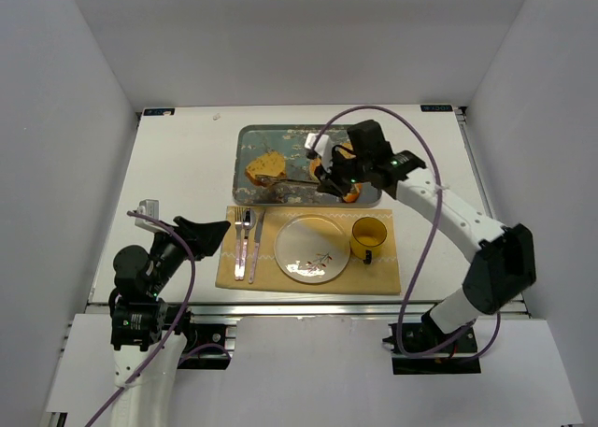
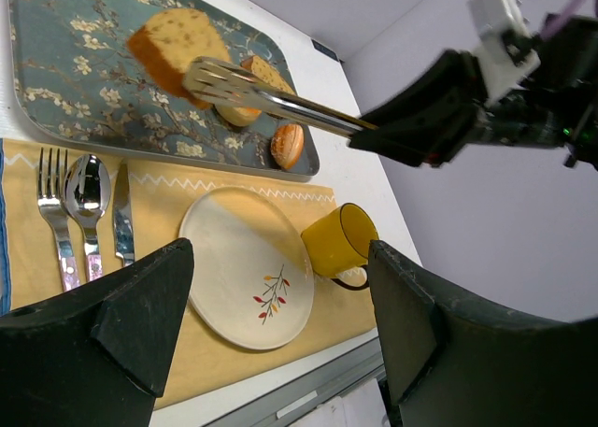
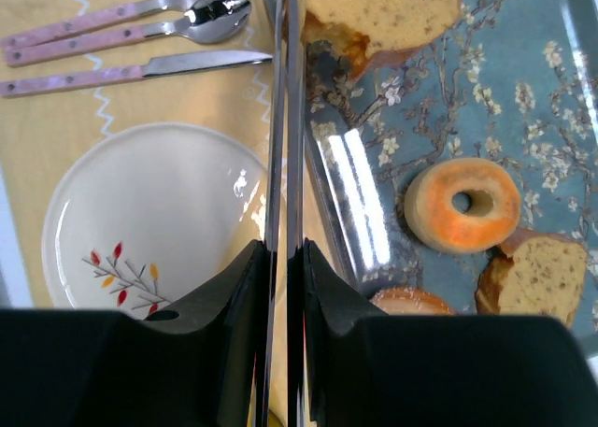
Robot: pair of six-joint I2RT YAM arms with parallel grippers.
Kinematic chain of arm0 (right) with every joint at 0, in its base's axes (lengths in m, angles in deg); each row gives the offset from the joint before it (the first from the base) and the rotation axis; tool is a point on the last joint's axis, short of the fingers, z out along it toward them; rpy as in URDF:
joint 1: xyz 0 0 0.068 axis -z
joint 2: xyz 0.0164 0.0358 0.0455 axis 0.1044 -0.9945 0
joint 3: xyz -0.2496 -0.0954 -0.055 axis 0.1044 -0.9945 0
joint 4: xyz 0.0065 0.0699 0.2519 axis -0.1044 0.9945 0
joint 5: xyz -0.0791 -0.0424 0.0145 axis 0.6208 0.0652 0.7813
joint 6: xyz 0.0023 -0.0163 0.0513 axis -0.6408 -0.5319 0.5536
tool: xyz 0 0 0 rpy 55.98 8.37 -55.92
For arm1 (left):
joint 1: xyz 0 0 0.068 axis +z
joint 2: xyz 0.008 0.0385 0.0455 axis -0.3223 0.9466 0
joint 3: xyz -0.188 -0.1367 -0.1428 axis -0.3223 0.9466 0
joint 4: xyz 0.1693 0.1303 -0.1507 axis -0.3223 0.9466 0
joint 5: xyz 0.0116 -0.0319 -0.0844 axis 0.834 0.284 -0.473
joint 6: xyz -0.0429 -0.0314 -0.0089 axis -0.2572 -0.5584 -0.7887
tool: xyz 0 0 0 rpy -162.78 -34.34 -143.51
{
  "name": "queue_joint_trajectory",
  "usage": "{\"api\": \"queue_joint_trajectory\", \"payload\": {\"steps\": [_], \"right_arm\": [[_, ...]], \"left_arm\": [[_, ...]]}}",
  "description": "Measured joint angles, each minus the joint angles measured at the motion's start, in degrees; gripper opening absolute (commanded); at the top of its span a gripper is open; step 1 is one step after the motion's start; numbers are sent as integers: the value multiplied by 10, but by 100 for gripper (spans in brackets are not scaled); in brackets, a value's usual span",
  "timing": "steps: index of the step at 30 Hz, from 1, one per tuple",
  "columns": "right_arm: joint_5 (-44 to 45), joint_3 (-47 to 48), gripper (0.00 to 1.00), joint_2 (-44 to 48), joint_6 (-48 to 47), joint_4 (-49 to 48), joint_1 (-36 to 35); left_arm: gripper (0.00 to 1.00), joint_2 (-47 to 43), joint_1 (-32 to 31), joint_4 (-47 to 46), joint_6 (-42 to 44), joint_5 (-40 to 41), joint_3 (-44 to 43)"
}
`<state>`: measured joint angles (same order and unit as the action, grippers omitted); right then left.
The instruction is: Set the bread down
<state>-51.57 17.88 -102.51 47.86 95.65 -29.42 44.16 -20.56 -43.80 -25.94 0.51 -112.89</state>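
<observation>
Right gripper (image 3: pixel 280 282) clamped on tongs (image 2: pixel 271 98) | tips holding the bread (image 2: pixel 177 42) above tray (image 1: pixel 248 142), likely bound for plate (image 1: pixel 301 238) | left gripper (image 2: pixel 280 324) apart, idle

Yellow mug (image 1: pixel 368 236) beside white plate (image 1: pixel 299 242)

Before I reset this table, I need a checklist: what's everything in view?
tray: 1, blue floral, table rear
bread: 1, golden-brown, held over tray left
smaller bread slice: 1, brown, tray right
doughnut: 1, orange, tray right
bun: 1, pale, tray, half hidden
tongs: 1, silver, held over tray
placemat: 1, yellow, table front
fork, spoon, knife: 1 each, pink-handled, placemat left
plate: 1, white, placemat centre
mug: 1, yellow, beside plate
left gripper: open, near-left
right gripper: shut on tongs
</observation>
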Motion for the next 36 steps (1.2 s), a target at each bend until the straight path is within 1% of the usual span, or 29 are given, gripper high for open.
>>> {"api": "queue_joint_trajectory", "payload": {"steps": [5,8,13,16,22,26,27,31,36], "right_arm": [[-7,-83,13,105,-18,17,11],[-8,-143,12,175,-28,49,11],[-10,-216,13,251,-40,87,11],[-10,-243,14,281,-46,110,11],[-10,-264,17,292,-48,130,11],[-10,-266,24,287,-58,137,11],[-10,-266,28,284,-61,139,11],[-10,-266,35,265,-68,153,11],[-10,-266,40,260,-73,159,11]], "left_arm": [[85,-7,0,0,-1,0,0],[85,-10,0,0,-2,0,0],[85,-10,0,-2,-3,-2,0],[85,-10,0,-9,-3,-5,1],[85,-10,0,-18,-3,-10,2],[85,-10,0,-17,-3,-11,2],[85,-11,0,-17,-3,-11,2],[85,-14,0,-17,-4,-10,2],[85,-15,0,-13,-5,-10,2]]}}
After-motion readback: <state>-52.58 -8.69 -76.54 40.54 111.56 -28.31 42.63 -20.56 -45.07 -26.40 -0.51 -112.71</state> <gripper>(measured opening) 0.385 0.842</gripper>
